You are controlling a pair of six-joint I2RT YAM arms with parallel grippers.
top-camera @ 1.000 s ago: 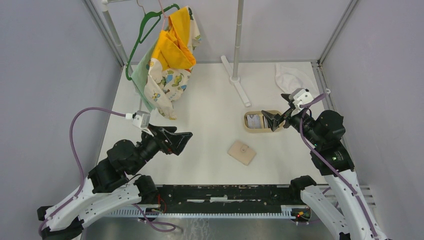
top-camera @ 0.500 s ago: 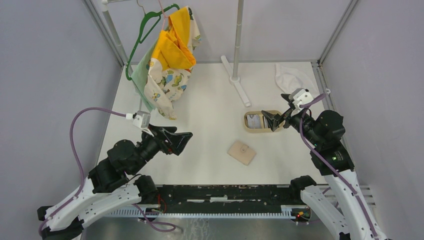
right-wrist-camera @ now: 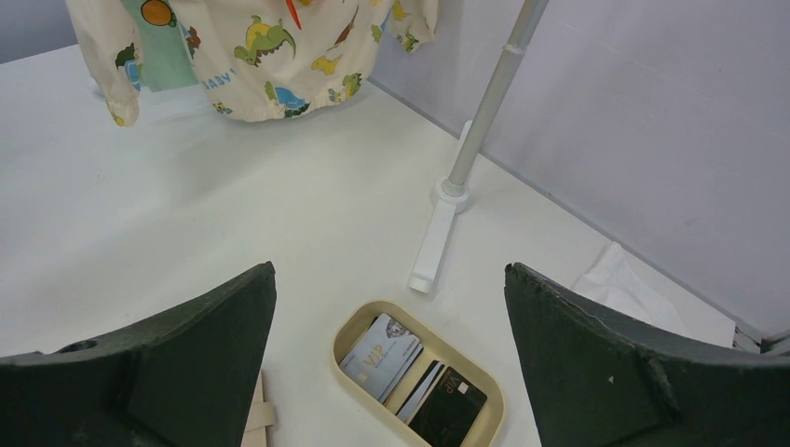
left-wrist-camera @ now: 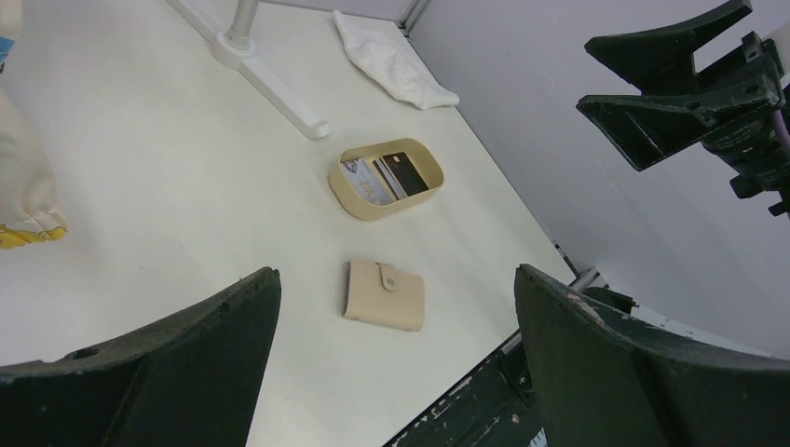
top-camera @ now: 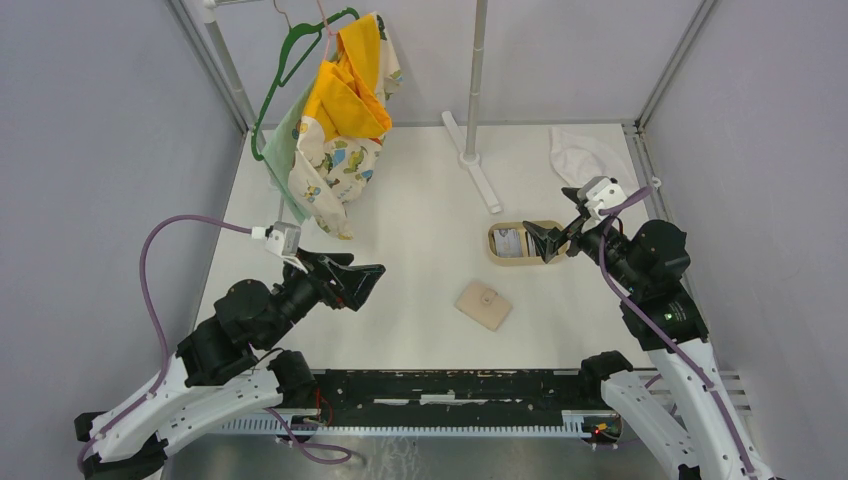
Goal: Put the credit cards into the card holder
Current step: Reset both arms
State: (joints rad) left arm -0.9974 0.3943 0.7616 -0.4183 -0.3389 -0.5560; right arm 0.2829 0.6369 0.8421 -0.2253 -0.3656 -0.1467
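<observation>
The tan card holder [top-camera: 484,305] lies shut on the table, snap tab up; it shows in the left wrist view [left-wrist-camera: 383,294], and its edge in the right wrist view [right-wrist-camera: 260,415]. The credit cards [right-wrist-camera: 405,372], a grey-white stack and a dark stack, lie in an oval tan tray [top-camera: 498,257] [left-wrist-camera: 345,185] [right-wrist-camera: 353,321]. My left gripper [top-camera: 362,283] [left-wrist-camera: 396,372] is open and empty, held above the table left of the holder. My right gripper [top-camera: 545,242] [right-wrist-camera: 391,358] is open and empty, above the tray's right part.
A clothes rack post and its white foot [top-camera: 478,170] stand behind the tray. Child's clothes on a green hanger [top-camera: 335,130] hang at the back left. A white cloth [top-camera: 585,152] lies at the back right corner. Grey walls enclose the table.
</observation>
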